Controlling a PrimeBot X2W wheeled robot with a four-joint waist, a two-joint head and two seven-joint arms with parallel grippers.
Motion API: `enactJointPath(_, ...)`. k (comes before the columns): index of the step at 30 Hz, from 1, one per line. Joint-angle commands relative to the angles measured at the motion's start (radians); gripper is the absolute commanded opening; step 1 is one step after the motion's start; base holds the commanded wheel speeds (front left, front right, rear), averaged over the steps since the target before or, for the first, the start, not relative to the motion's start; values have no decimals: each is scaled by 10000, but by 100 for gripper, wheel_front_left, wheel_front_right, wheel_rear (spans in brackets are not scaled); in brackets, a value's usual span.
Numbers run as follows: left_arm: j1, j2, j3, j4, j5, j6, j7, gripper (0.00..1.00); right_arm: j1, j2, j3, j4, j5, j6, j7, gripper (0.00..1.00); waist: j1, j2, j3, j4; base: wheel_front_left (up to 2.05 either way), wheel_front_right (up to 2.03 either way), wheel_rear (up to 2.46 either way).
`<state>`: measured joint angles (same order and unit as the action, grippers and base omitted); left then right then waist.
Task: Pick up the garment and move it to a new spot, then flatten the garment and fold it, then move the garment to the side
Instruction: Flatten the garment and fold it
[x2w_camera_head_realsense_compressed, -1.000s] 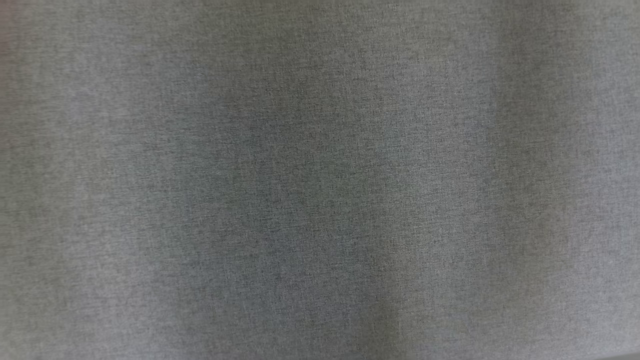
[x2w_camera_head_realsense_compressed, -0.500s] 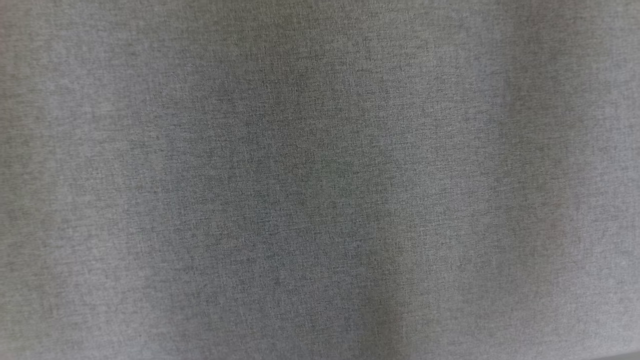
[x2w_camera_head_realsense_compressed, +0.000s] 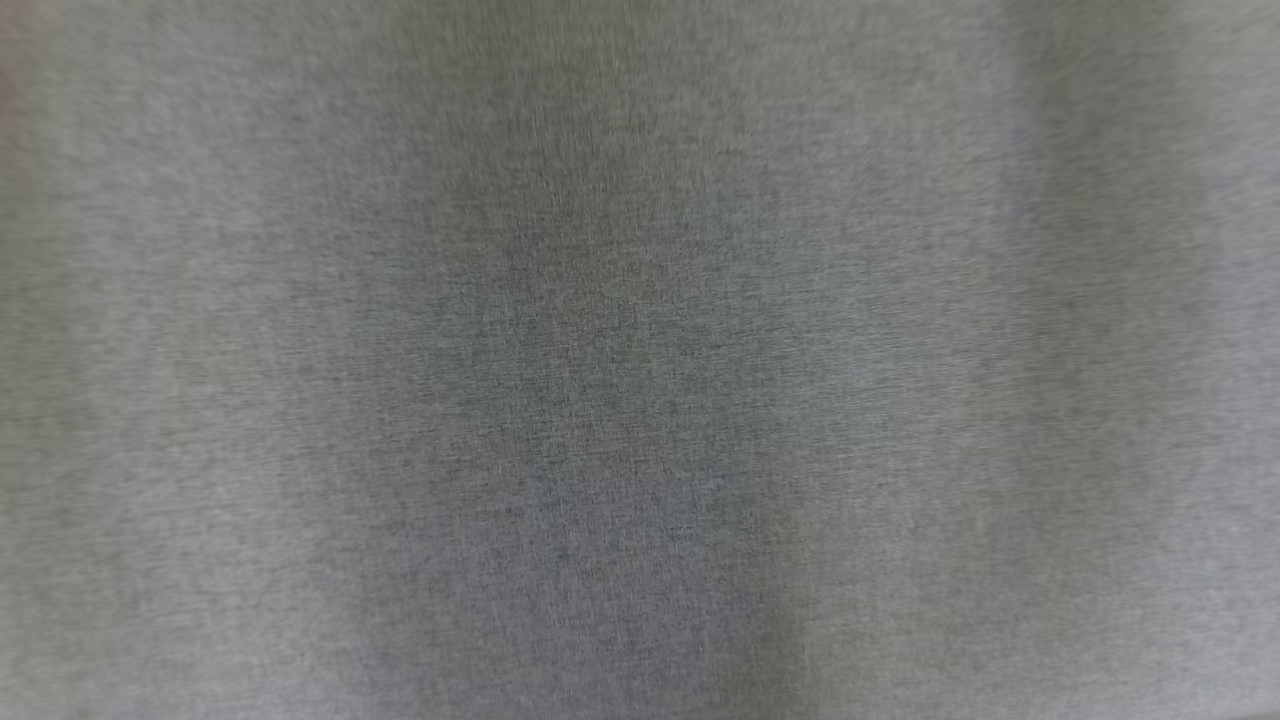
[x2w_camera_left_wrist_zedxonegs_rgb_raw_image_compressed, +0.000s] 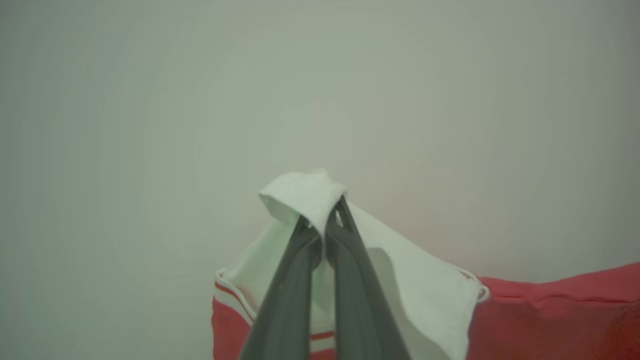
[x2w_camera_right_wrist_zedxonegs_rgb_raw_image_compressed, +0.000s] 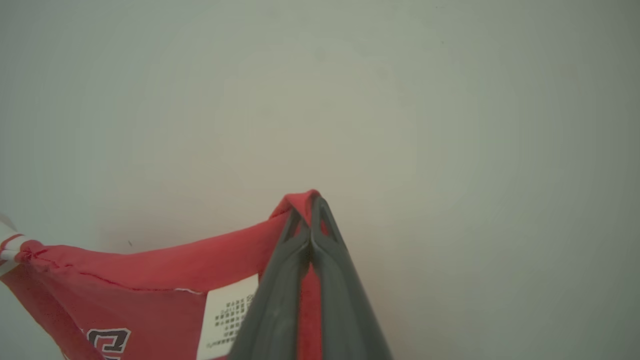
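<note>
The garment (x2w_camera_left_wrist_zedxonegs_rgb_raw_image_compressed: 550, 310) is red with a white panel (x2w_camera_left_wrist_zedxonegs_rgb_raw_image_compressed: 410, 285) and red-and-white striped trim. In the left wrist view my left gripper (x2w_camera_left_wrist_zedxonegs_rgb_raw_image_compressed: 325, 222) is shut on a bunched fold of the white cloth, which hangs down from the fingertips. In the right wrist view my right gripper (x2w_camera_right_wrist_zedxonegs_rgb_raw_image_compressed: 312, 207) is shut on a red edge of the garment (x2w_camera_right_wrist_zedxonegs_rgb_raw_image_compressed: 150, 280). That edge stretches away to the left and carries a white care label (x2w_camera_right_wrist_zedxonegs_rgb_raw_image_compressed: 227, 315) and part of a dark printed letter (x2w_camera_right_wrist_zedxonegs_rgb_raw_image_compressed: 107, 340). The rest of the garment is hidden.
A grey woven cloth surface (x2w_camera_head_realsense_compressed: 640, 360), blurred, lies before the head camera. Behind the held garment in both wrist views is a plain pale background (x2w_camera_left_wrist_zedxonegs_rgb_raw_image_compressed: 150, 100) with nothing on it.
The head picture has gone blurred and its soft shading has shifted slightly, so the camera is moving. No thing in it has visibly moved.
</note>
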<state>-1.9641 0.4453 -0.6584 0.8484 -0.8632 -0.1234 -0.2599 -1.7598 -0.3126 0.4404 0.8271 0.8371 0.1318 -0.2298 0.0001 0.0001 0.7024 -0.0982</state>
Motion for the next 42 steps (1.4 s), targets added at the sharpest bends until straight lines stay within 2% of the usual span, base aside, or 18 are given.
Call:
enactJointPath(1,930,182,351,-606,46,110,-57,0,675,-163,168,-355,185,-23,-94,0,-1,-1,-614,3,0,0,0)
enactJointPath(5,3887,433,1263,-2521,209,562,-53,0,2678,-468,282,-1249,569,-23,-207,0,-1,-1,-1393,101,0,0,0)
enactJointPath(10,7467,769,2032,-4846,420,1383,-57,0,5324,-736,259,-2326,653,-23,-286,0,-1,-1,-2295,196,0,0,0)
enactJointPath(17,11642,575,2674,-7553,255,2419,-58,0,8911,-986,-319,-3912,552,-23,-320,0,-1,-1,-3226,464,0,0,0)
enactJointPath(22,14066,281,3256,-8755,274,2878,-59,0,11237,-911,-927,-4925,263,-23,-161,0,-1,-1,-3698,566,0,0,0)
enactJointPath(29,16794,-573,3886,-9086,459,2875,-59,0,13955,-515,-2004,-6020,-209,-25,360,0,-1,-1,-4203,671,0,0,0)
enactJointPath(35,18269,-1240,3983,-8716,795,2488,-60,0,15575,-175,-2758,-6465,-597,-25,684,0,-1,-1,-4607,796,0,0,0)
enactJointPath(42,19862,-2236,4641,-7939,1128,1956,-60,0,17647,331,-3587,-7043,-1367,-25,1270,0,-1,-1,-5339,1012,0,0,0)
